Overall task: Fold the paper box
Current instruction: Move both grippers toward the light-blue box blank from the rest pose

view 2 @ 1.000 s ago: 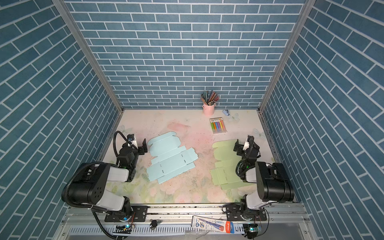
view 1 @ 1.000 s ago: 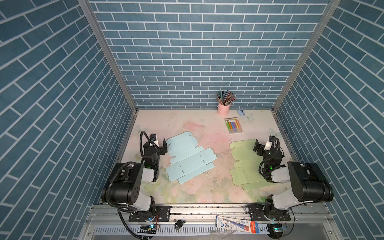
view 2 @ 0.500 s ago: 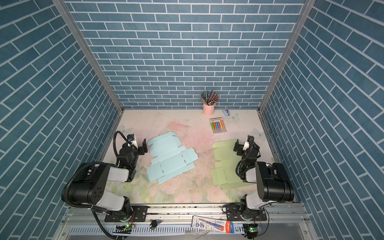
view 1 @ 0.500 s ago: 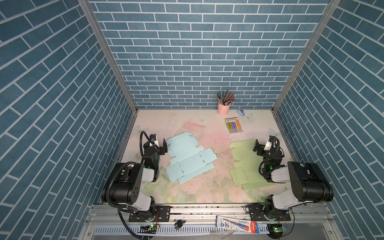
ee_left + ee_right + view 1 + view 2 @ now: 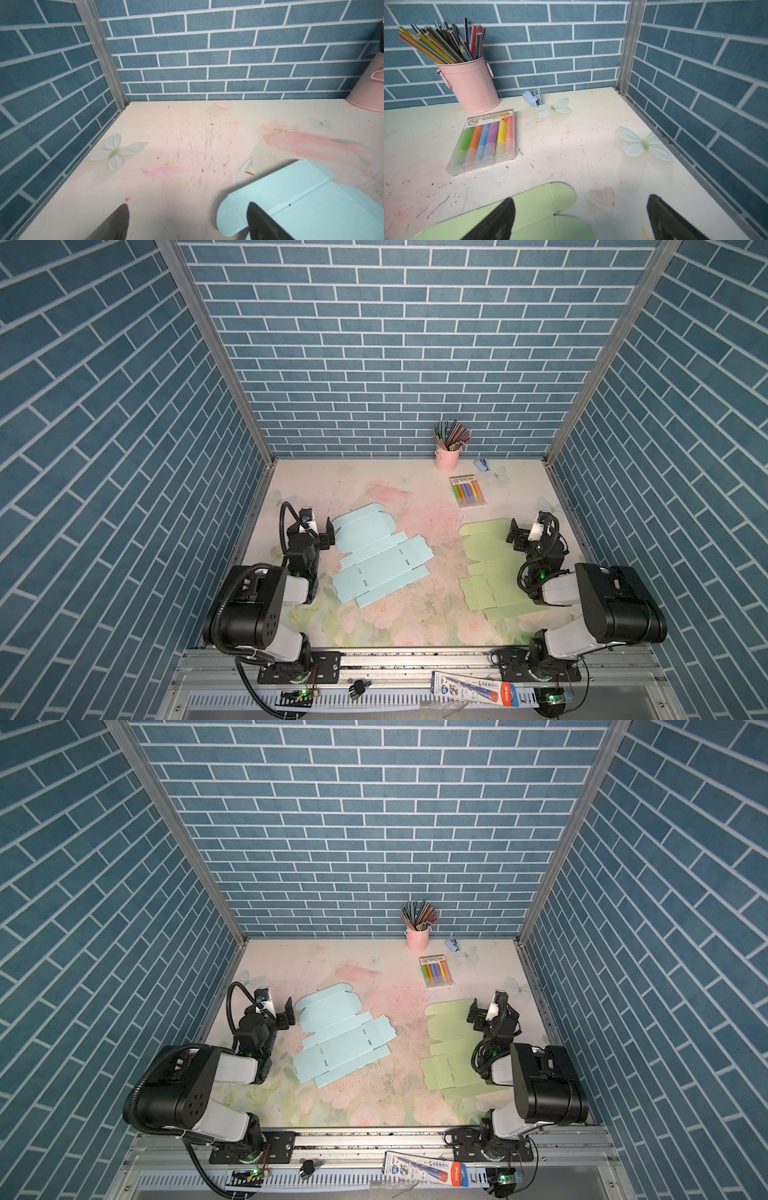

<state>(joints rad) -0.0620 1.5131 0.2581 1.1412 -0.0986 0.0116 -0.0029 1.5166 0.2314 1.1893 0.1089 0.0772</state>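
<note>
Two box blanks are laid flat, the blue blank (image 5: 380,562) at the table's (image 5: 415,497) 9 o'clock, the green blank (image 5: 490,568) at 3 o'clock. At their 12 o'clock ends the left gripper (image 5: 187,204) and right gripper (image 5: 581,197) are spread wide and empty. One flap should be lifted along its crease while the base is pinned.

Caught the left gripper (image 5: 187,204) spread wide over the scuffed table (image 5: 187,135). Had one fingertip (image 5: 261,224) overlapping the flat blue paper box (image 5: 311,207) at 2 o'clock, couldn't tell if touching. Spotted a white butterfly (image 5: 116,151) at 11 o'clock, and a pink bucket (image 5: 369,89) way off at 1 o'clock by the brick wall (image 5: 207,52).
</note>
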